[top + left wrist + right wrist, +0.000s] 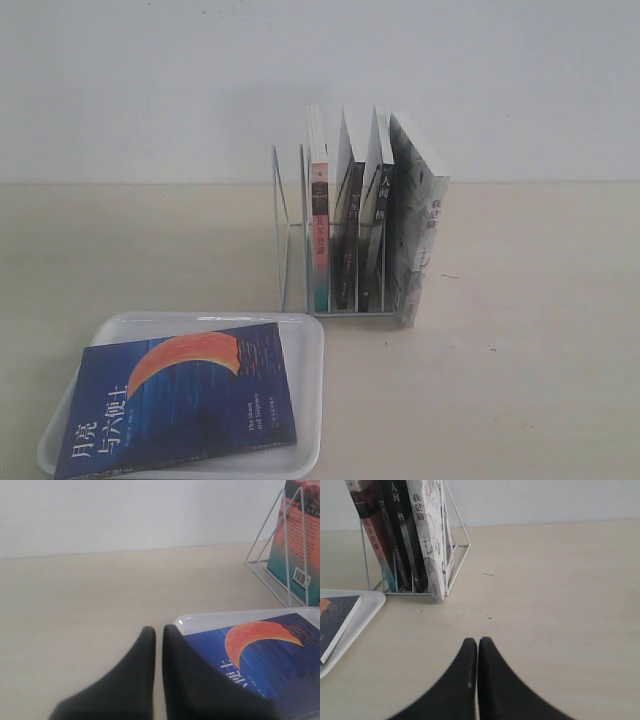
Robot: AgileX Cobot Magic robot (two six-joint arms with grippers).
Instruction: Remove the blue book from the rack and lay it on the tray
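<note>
Marbled book [418, 240], two dark books [350, 235], pink-teal book [319, 235] upright; beige table [520, 360].

A pale beige tabletop [520, 380] with faint wood grain fills the near and middle ground from left to right. At its far edge it meets a plain white wall [150, 80] in a straight horizontal line. The light is soft and even, with weak shadows. A tiny dark speck [449, 276] marks the surface on the right.

I read my left gripper [159, 628] as closed and empty, its two black fingers [142, 665] drawn together with only a thin slit between the tips. My right gripper [477, 640] sits likewise, tips pressed together, gripping nothing.
</note>
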